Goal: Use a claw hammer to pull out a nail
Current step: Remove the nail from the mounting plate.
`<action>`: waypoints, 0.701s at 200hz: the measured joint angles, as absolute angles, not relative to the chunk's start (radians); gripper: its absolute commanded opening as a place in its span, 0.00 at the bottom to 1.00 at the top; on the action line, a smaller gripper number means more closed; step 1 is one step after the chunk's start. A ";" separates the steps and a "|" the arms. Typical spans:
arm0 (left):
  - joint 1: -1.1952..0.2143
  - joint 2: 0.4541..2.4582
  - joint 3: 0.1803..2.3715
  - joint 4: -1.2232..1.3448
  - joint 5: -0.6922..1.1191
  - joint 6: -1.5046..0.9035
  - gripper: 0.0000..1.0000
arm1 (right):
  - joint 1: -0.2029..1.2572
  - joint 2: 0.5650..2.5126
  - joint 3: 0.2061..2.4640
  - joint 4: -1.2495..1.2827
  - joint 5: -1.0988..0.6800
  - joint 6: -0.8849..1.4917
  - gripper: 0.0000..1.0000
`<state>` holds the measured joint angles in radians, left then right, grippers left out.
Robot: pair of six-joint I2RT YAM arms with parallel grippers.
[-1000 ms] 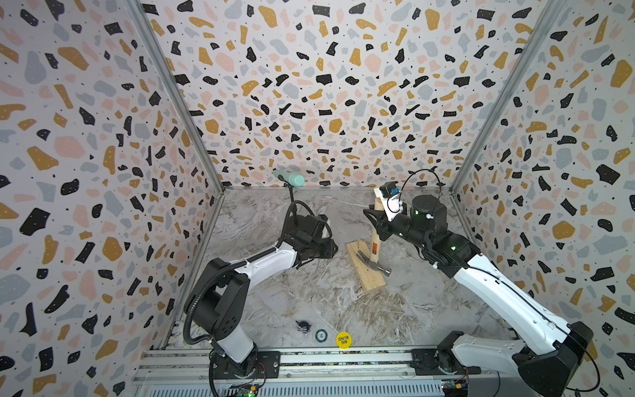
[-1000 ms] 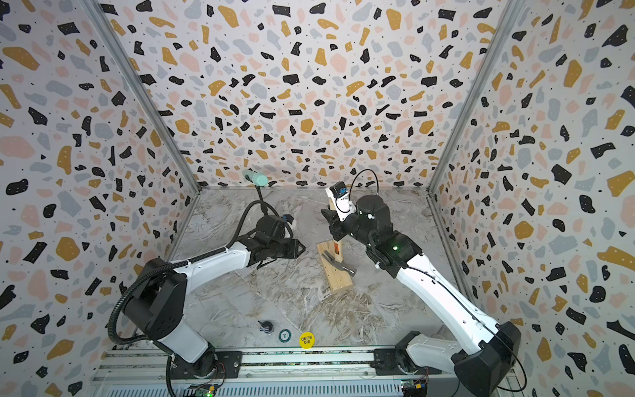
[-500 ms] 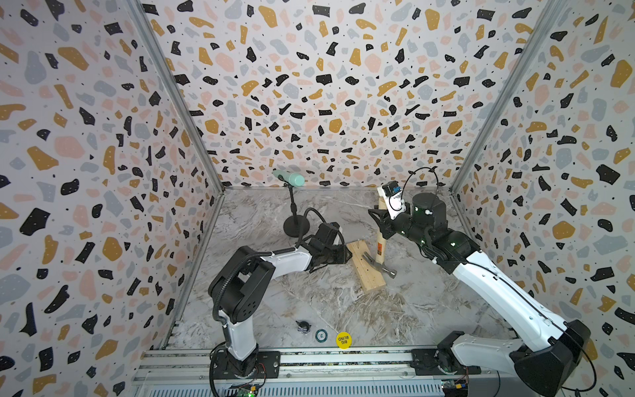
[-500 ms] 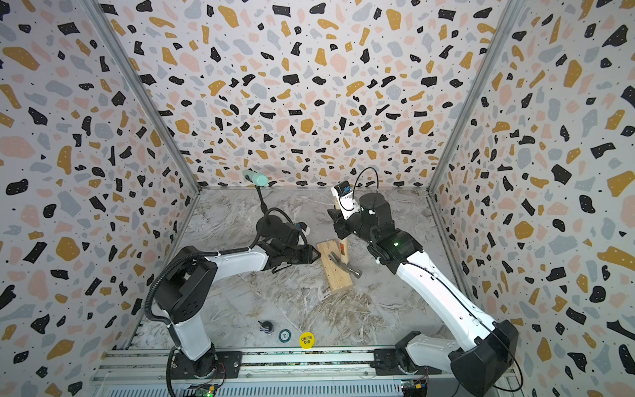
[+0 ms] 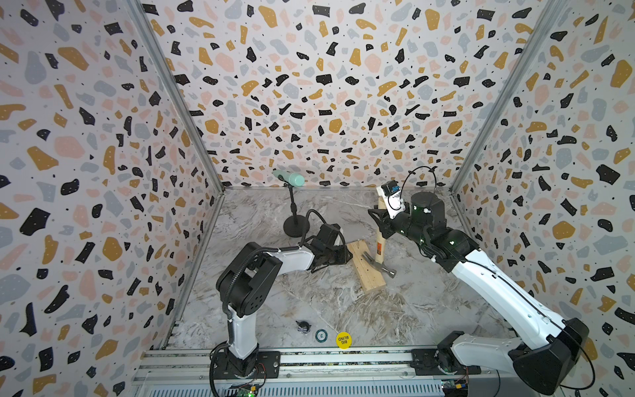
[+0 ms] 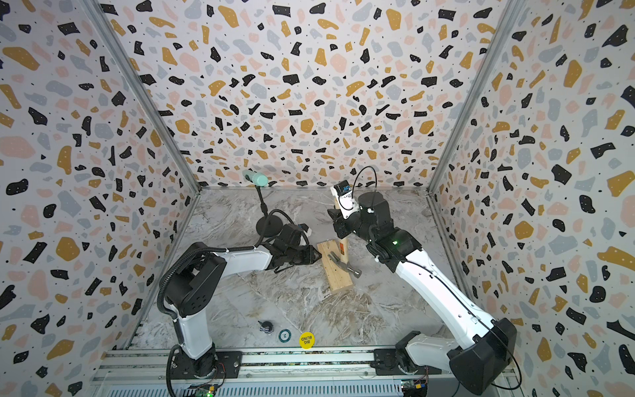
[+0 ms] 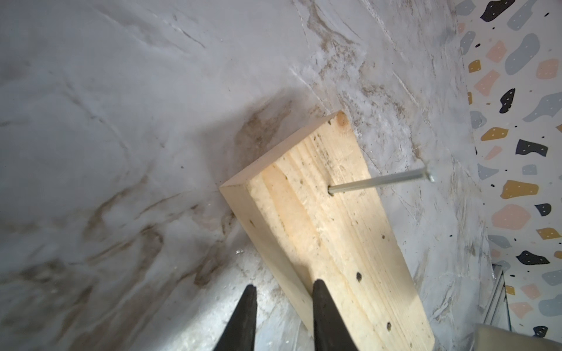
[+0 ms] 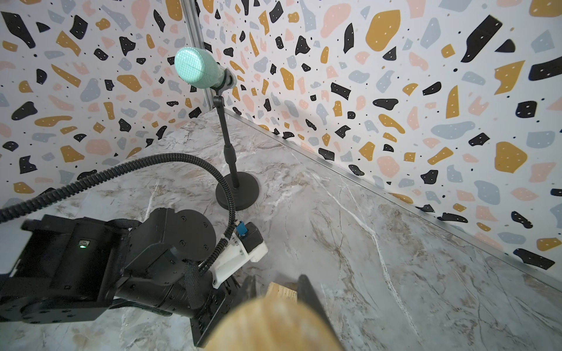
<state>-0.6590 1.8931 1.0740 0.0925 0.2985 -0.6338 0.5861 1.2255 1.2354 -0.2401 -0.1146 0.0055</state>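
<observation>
Marble tabletop (image 5: 326,299): one hammer (image 5: 379,247), one nail (image 7: 380,182)

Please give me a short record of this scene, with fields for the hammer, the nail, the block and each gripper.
claw hammer: handle raised, steel head down at the wood block
nail: sticks far out of the block, head free in the left wrist view
right gripper: shut on the claw hammer handle
left gripper: jaws apart, at the block's edge, one finger over its top
</observation>
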 measured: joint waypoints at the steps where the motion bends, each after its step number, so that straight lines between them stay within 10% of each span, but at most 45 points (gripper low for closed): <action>1: -0.659 1.893 1.074 0.093 0.299 -0.634 0.25 | 0.586 1.226 1.235 -0.240 -0.115 0.006 0.00; 140: -0.663 1.920 1.097 0.117 0.316 -0.645 0.19 | 0.571 1.283 1.236 -0.237 -0.116 0.005 0.00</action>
<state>-0.6632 1.9202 1.0966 0.1173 0.3157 -0.6449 0.5713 1.2827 1.2362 -0.2371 -0.1162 0.0051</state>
